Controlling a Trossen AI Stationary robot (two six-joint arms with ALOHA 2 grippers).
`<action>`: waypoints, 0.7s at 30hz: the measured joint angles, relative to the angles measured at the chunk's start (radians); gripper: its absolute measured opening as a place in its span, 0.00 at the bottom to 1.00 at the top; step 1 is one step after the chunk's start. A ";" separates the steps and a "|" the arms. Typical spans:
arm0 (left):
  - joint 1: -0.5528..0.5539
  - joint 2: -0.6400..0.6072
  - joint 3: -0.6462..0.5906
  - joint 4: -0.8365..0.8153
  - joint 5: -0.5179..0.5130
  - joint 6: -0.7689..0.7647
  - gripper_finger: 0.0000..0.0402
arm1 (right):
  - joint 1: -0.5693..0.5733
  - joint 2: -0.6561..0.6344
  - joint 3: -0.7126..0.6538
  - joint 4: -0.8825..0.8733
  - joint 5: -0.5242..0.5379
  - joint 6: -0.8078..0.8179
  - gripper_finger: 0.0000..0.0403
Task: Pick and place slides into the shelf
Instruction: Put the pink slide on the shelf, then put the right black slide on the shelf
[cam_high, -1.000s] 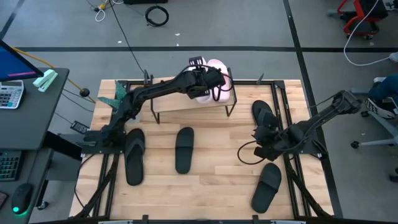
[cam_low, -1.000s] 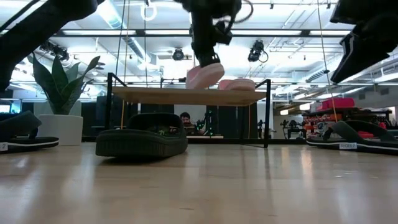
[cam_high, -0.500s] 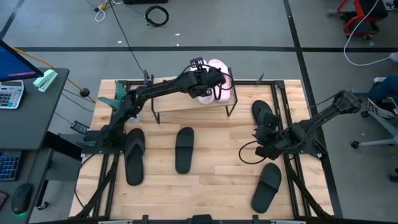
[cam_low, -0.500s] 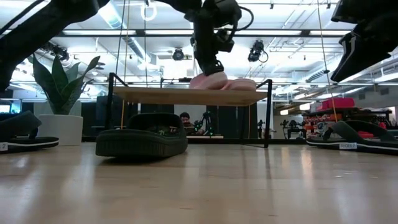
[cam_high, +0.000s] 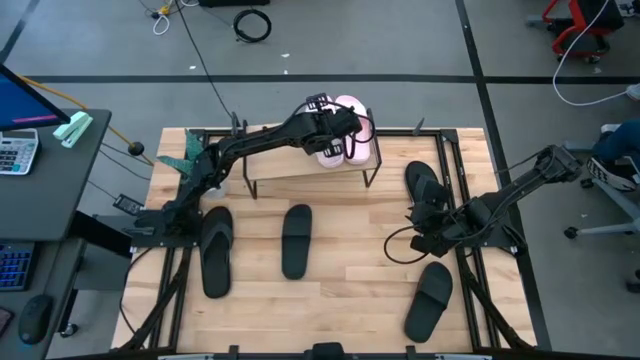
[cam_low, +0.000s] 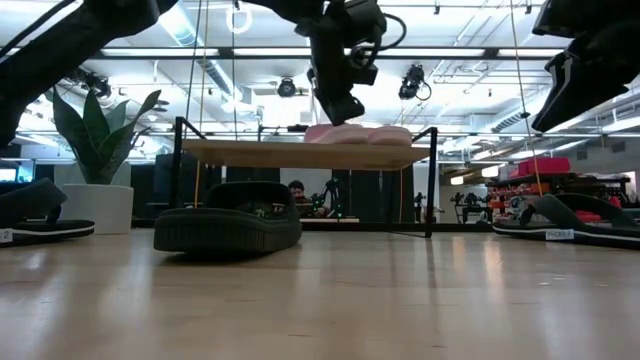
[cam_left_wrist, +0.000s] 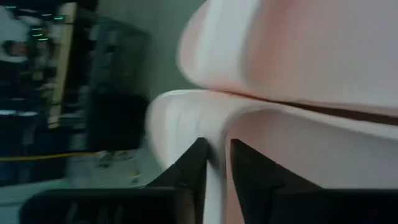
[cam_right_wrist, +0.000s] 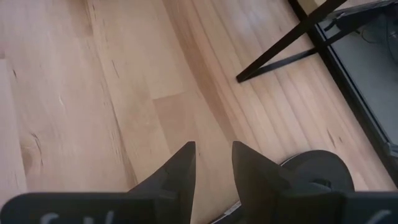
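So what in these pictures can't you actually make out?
- High view: the left gripper covers the near pink slide, hiding any contact.
- Left wrist view: the pink slides are blurred.
- Low view: the shelf is edge-on, so the slides' positions stay unclear.

Left dark six-joint arm is stretched diagonally toward the far side of the table, its left two-finger gripper (cam_high: 338, 133) held raised, fingers (cam_left_wrist: 189, 168) parted narrowly. Right dark arm is folded low at the table's right, right two-finger gripper (cam_high: 424, 228) pointed down, fingers (cam_right_wrist: 180, 163) seen slightly apart.
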 joint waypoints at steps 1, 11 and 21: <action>0.002 0.000 0.001 0.001 0.037 -0.005 0.22 | 0.000 0.000 0.000 0.000 0.000 0.000 0.27; -0.026 -0.003 0.004 -0.005 0.036 -0.006 0.32 | 0.000 0.000 0.000 0.000 0.000 0.000 0.27; -0.131 -0.020 0.114 -0.005 -0.019 -0.002 0.34 | 0.000 0.000 0.000 0.000 -0.001 0.001 0.27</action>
